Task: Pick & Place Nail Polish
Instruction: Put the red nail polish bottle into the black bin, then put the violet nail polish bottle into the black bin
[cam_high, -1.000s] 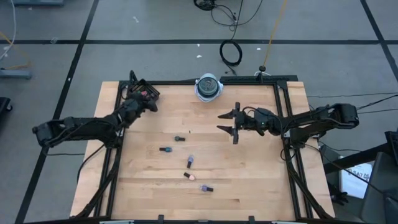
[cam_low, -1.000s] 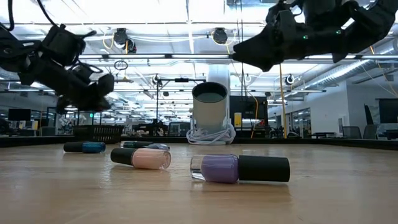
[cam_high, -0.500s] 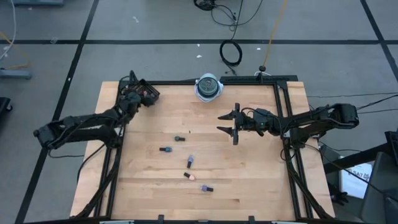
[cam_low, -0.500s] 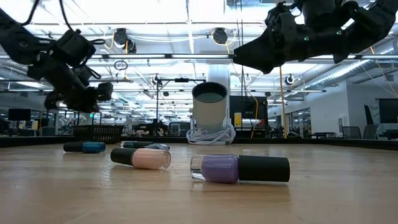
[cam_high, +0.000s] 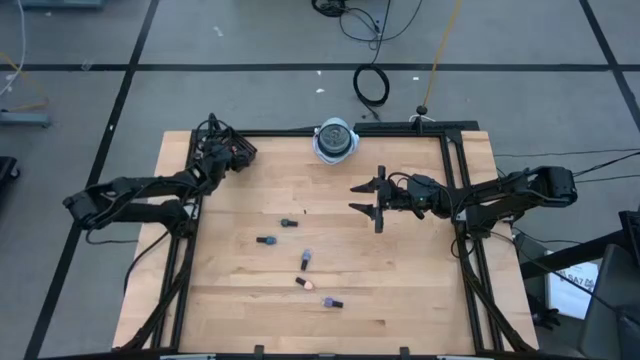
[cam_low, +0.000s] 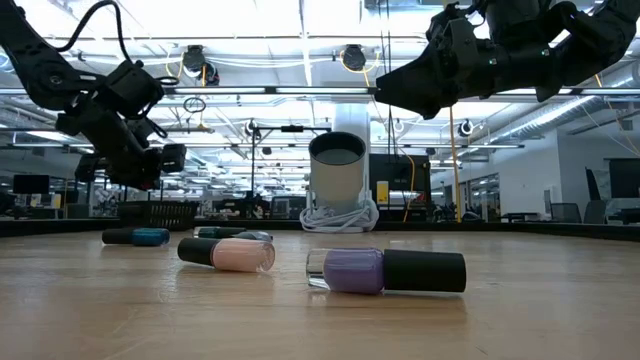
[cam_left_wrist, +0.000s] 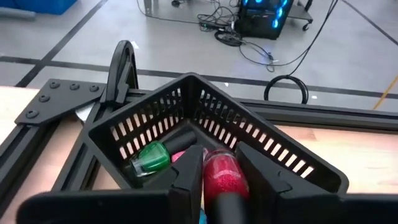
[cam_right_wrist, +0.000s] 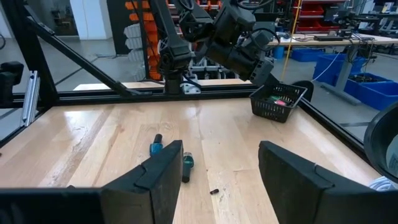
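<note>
Item: left gripper, clamped on a red nail polish bottle. I have carried it from the open table to just above the black basket; release comes next. Green bottle already inside. Right gripper waits mid-table, fingers apart. Basket floor partly hidden; count inside unclear.

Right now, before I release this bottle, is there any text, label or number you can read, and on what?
Nothing can be read.
On the red bottle in the left claw: no label showing.
On the purple bottle and the pink bottle: no print visible.
On the white-and-blue box on the floor: print too blurred.
On the yellow sign behind the table: too small.
</note>
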